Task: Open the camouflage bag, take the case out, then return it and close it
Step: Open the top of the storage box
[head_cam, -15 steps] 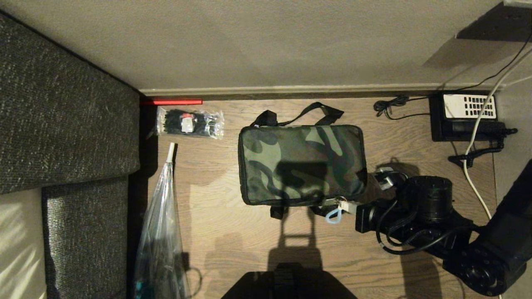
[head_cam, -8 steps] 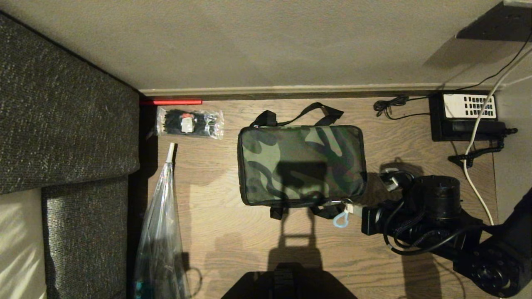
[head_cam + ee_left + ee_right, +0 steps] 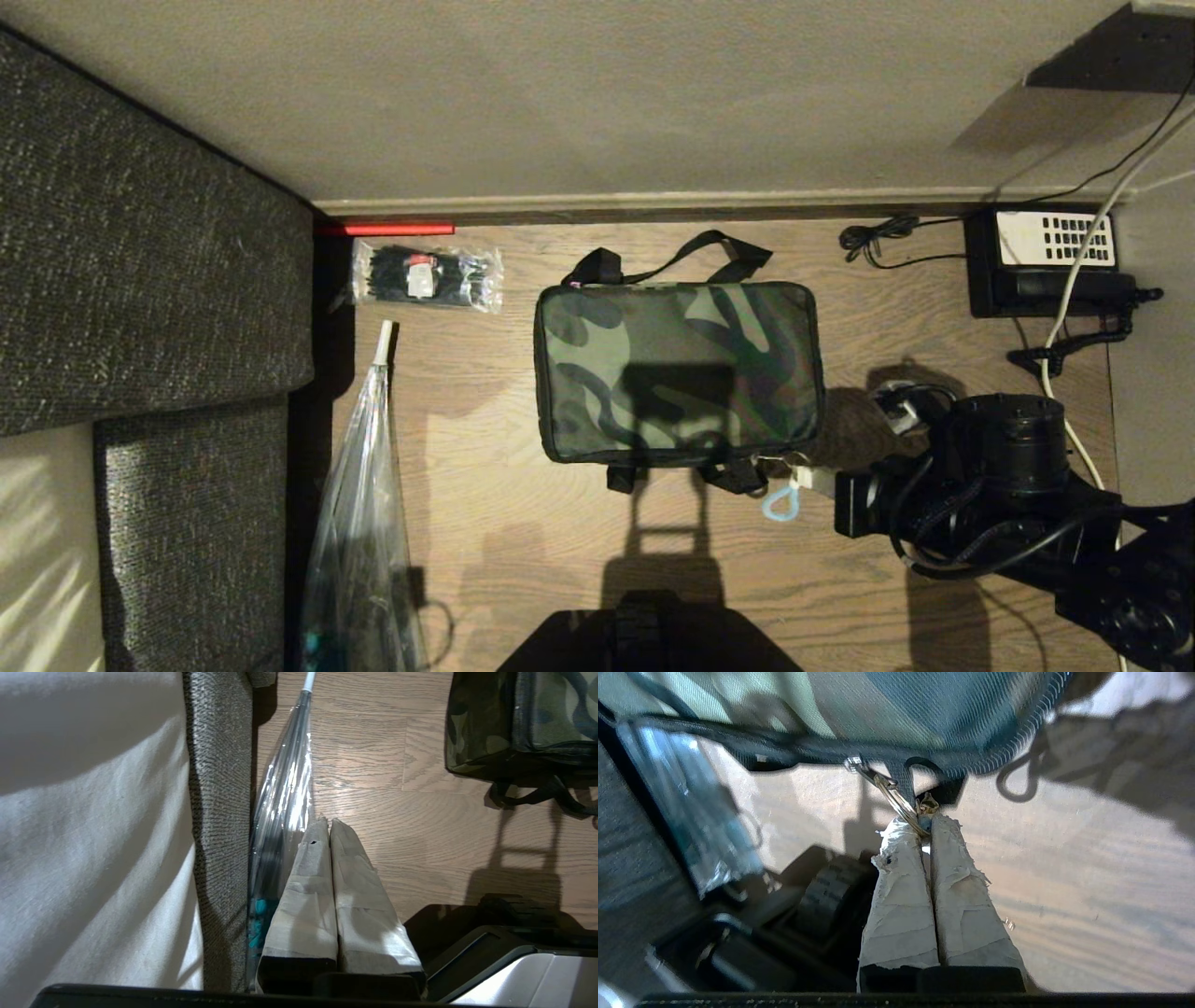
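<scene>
Camouflage bag (image 3: 679,371) lies flat on the wooden floor (image 3: 523,551), centre of the head frame, lid down and seams shut as far as visible; straps (image 3: 672,261) trail off its upper edge. Right hand (image 3: 810,480) sits at the bag's lower right corner, fingers together and clamped on the metal pull ring (image 3: 896,800) of the zipper; the right wrist view shows the ring nipped between the taped tips, a light blue loop (image 3: 780,505) dangling just beside them. Left hand (image 3: 328,826) is parked with fingers together on nothing, over the floor beside the clear plastic umbrella (image 3: 359,523) and the grey sofa (image 3: 149,280).

Risks, as judged: the hold is on the ring's edge only, at the very tips, so a pull at an angle to the zipper track could slip the ring out; nothing pins the bag, so it may slide or twist across the floor instead of unzipping; the loop or the lower strap could snag at the corner.

Hidden or unclear: the case is not visible in any view, presumably inside the bag; the slider itself is hard to separate from the trim; the robot's own shadow covers the bag's middle; the right arm is cut off at the lower right edge.
</scene>
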You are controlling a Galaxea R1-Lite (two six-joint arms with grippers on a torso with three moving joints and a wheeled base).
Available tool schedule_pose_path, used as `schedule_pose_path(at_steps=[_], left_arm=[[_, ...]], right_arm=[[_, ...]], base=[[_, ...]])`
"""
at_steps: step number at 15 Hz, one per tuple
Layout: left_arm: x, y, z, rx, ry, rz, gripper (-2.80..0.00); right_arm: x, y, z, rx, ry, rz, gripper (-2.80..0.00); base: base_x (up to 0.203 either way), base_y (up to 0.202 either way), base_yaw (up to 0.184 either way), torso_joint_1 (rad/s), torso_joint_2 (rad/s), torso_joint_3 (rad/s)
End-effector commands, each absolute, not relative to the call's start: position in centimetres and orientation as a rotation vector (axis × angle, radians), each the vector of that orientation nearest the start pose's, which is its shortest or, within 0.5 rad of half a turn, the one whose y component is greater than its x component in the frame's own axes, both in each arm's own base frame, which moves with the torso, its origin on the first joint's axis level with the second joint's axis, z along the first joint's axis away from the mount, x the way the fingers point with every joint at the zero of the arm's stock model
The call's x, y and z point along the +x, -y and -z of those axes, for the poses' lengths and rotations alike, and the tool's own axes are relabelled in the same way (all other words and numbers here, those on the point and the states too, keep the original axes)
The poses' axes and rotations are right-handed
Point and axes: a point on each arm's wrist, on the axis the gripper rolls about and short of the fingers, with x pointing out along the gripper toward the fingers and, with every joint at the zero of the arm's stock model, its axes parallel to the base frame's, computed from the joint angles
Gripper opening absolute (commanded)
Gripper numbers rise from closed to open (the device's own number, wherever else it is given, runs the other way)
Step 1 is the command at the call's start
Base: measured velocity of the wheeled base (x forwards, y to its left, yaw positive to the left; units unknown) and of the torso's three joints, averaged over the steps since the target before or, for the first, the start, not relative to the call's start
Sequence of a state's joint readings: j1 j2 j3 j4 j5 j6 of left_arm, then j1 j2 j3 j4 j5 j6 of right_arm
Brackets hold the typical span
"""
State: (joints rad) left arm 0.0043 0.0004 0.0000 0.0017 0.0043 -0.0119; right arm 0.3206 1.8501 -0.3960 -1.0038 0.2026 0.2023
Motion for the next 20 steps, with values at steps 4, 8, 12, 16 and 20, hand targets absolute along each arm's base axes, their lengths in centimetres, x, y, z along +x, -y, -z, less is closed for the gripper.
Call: schedule_pose_path(at_steps=[4,8,12,16,20], left_arm=[[-2.3,0.0,-7.5,-0.012,-0.001,-0.009,-2.80],[-2.3,0.0,-7.4,-0.012,-0.003,-0.009,-2.80],[-2.3,0.0,-7.5,-0.014,-0.001,-0.009,-2.80],[-2.3,0.0,-7.4,-0.012,-0.003,-0.011,-2.80],[-2.3,0.0,-7.5,-0.014,-0.001,-0.009,-2.80]], right_arm=[[25.2,-6.5,-8.2,0.183,-0.557,-0.379,-2.80],[25.1,-5.9,-8.4,0.189,-0.561,-0.359,-2.80],[25.5,-4.9,-8.6,0.193,-0.544,-0.342,-2.80],[25.6,-4.5,-8.6,0.195,-0.544,-0.346,-2.80],[25.9,-3.4,-8.6,0.188,-0.535,-0.335,-2.80]], base=[[0.000,0.000,0.000,0.000,0.00,0.000],[0.000,0.000,0.000,0.000,0.00,0.000],[0.000,0.000,0.000,0.000,0.00,0.000],[0.000,0.000,0.000,0.000,0.00,0.000],[0.000,0.000,0.000,0.000,0.00,0.000]])
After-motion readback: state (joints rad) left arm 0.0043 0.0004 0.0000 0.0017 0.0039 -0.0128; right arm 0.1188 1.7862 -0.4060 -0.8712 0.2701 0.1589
